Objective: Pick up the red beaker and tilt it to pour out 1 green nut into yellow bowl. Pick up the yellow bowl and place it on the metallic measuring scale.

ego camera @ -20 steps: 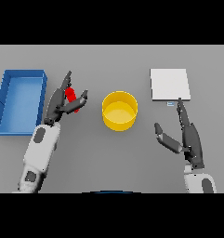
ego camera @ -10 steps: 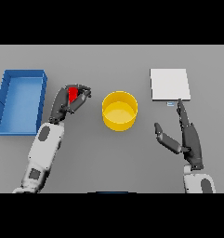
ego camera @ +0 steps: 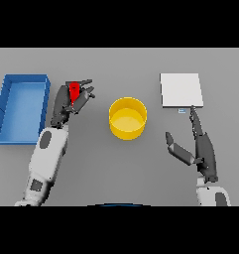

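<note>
Fingers of the left hand (ego camera: pixel 66 101) are curled round a small red beaker (ego camera: pixel 74 91), which is pinched between them and the thumb; only its red upper part shows above the dark fingers. A round yellow plastic bowl (ego camera: pixel 127 118) stands on the grey table (ego camera: pixel 116 168), apart from those fingertips, towards the right hand. A rectangular blue open tray (ego camera: pixel 21 108) lies just beyond the back of the left hand. The right hand (ego camera: pixel 200 149) is held open, fingers straight and together, thumb spread out towards the bowl. A flat square metallic measuring scale (ego camera: pixel 181 90) lies just past its fingertips. No nut can be made out.
</note>
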`<action>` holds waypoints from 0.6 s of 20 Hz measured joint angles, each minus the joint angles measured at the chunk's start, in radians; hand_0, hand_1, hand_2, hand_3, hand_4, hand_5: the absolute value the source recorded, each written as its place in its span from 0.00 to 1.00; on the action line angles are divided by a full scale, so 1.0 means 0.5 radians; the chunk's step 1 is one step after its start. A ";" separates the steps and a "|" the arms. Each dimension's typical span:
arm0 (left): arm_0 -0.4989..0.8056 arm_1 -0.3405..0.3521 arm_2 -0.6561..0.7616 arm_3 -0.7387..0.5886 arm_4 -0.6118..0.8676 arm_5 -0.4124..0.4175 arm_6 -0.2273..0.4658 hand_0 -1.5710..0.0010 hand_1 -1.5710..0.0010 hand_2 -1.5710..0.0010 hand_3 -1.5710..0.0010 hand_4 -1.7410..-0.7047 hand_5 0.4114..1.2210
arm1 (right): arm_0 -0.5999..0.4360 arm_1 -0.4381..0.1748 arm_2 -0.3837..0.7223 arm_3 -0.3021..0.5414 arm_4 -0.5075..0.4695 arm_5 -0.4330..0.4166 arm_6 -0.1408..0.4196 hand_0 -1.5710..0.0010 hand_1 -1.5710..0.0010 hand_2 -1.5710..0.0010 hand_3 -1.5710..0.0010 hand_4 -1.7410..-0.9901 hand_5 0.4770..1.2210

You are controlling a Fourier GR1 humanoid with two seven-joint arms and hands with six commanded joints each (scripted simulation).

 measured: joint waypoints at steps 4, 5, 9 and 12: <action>-0.032 0.113 -0.188 -0.191 -0.143 -0.039 0.142 0.01 0.01 0.01 0.01 0.01 0.88 | -0.011 -0.012 -0.005 0.017 -0.005 0.011 -0.036 1.00 1.00 1.00 1.00 0.65 0.25; -0.050 0.154 -0.258 -0.205 -0.210 -0.069 0.222 0.01 0.01 0.00 0.01 0.01 0.88 | -0.021 -0.010 -0.002 0.009 -0.004 0.012 -0.017 1.00 1.00 1.00 1.00 0.65 0.25; -0.086 0.274 -0.439 -0.247 -0.378 -0.143 0.383 0.00 0.00 0.00 0.01 0.01 0.87 | 0.018 -0.005 0.025 -0.010 0.038 0.003 -0.022 1.00 1.00 1.00 1.00 0.65 0.27; -0.158 0.315 -0.508 -0.220 -0.437 -0.167 0.469 0.00 0.00 0.00 0.00 0.01 0.87 | 0.000 0.009 0.032 -0.005 0.043 0.001 0.031 1.00 1.00 1.00 1.00 0.65 0.27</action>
